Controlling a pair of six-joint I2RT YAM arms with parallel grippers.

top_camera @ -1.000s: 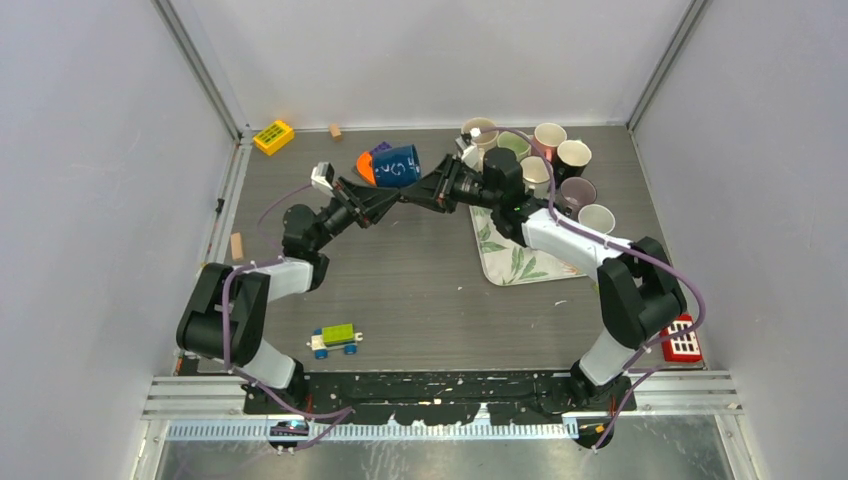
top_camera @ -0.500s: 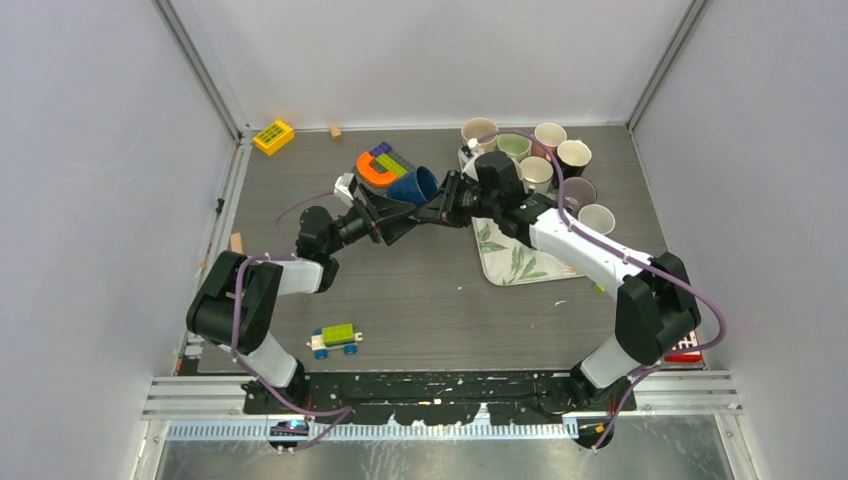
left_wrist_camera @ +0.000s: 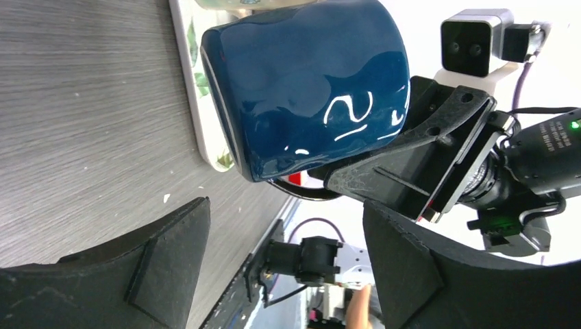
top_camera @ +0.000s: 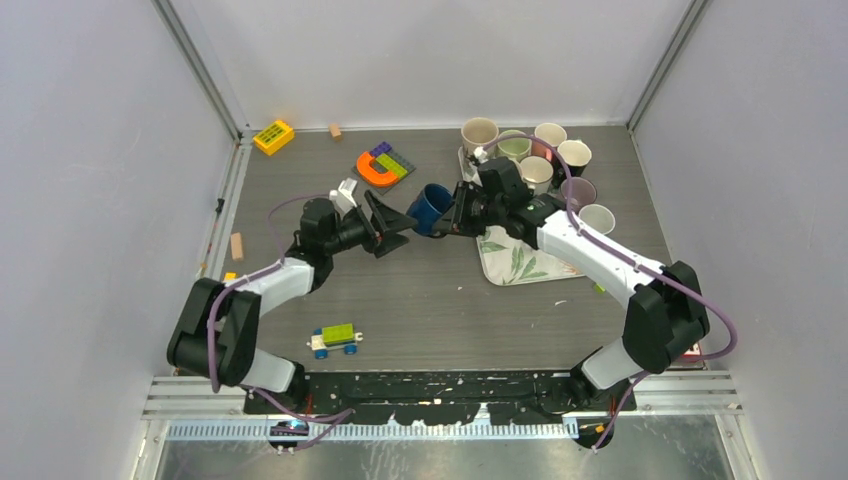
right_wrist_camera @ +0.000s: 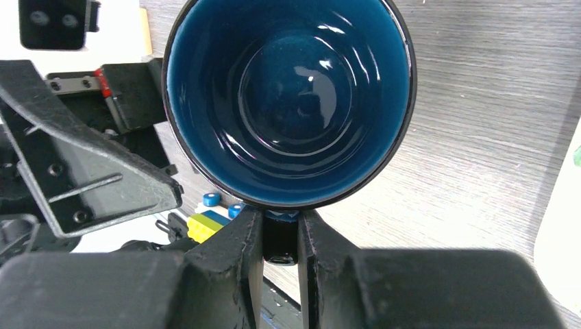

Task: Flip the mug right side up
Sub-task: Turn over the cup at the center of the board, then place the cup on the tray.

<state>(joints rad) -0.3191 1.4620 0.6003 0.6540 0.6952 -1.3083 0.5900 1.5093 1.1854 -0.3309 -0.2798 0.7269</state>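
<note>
The mug [top_camera: 432, 205] hangs over the middle of the table [top_camera: 430, 290], its handle pinched in the right gripper [right_wrist_camera: 279, 229] and its mouth facing back along that arm toward 2 o'clock, while the left gripper [top_camera: 395, 222], spread wide and empty, sits just at its 9 o'clock.

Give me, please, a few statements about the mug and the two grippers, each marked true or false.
1. The right gripper is shut on the handle of the blue mug. True.
2. The left gripper clamps the mug. False: its jaws stand open, clear of the mug.
3. A toy sits inside the mug. False: the inside is empty.
4. A toy car lies on the table. True.
</note>
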